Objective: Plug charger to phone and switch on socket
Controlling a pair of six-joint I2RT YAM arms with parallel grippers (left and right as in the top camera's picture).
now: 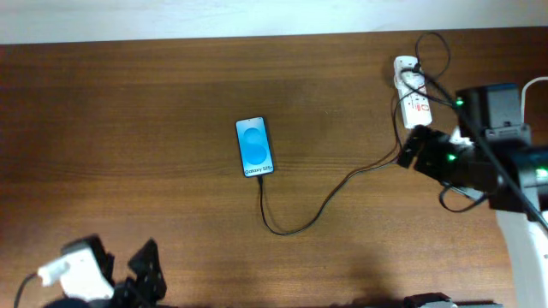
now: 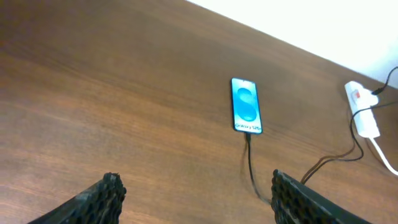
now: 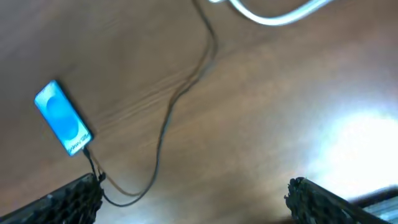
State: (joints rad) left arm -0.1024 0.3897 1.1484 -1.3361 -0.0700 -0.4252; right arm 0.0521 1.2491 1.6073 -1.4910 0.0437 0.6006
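The phone (image 1: 255,146) lies screen up in the middle of the table, its blue screen lit. The black charger cable (image 1: 291,224) is plugged into its near end and runs right to the white socket strip (image 1: 412,92) at the back right. The phone also shows in the left wrist view (image 2: 245,104) and the right wrist view (image 3: 63,118). My left gripper (image 2: 194,193) is open and empty near the front left edge. My right gripper (image 3: 194,198) is open and empty, held above the table just in front of the socket (image 2: 362,109).
A thick white cord (image 3: 273,15) runs from the socket strip. The table's far edge meets a white wall (image 1: 257,17). The right arm's body (image 1: 505,162) fills the right side of the table.
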